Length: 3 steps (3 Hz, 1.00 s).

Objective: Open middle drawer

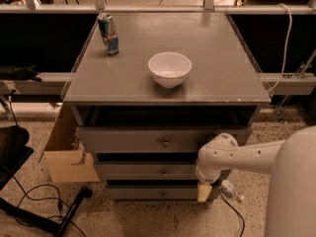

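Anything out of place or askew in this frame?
Nothing spilled or broken. The can and bowl stand upright. Oddest: the tool hangs low by the drawers' right end, away from the knob of the middle drawer, and a small object lies on the floor beside it.

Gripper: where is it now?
Camera view, lower right of centre: the gripper hangs at the right end of the lowest drawer, below and right of the middle drawer.

Speckled floor (148,218), perhaps a cardboard box (66,164) at left, white cable (290,33) hanging at right
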Each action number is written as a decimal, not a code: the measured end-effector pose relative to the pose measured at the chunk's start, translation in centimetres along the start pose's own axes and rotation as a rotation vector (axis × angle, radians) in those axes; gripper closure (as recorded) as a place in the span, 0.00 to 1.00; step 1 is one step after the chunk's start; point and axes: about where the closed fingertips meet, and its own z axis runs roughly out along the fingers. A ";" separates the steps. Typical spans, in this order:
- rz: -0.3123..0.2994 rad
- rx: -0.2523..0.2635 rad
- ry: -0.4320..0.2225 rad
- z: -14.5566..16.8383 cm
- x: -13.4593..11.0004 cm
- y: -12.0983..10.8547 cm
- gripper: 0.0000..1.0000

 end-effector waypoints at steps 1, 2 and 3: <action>0.024 -0.050 0.057 1.2 2.0 2.4 0.40; 0.025 -0.052 0.059 0.8 1.9 2.5 0.63; 0.018 -0.043 0.088 -0.2 2.5 2.4 0.86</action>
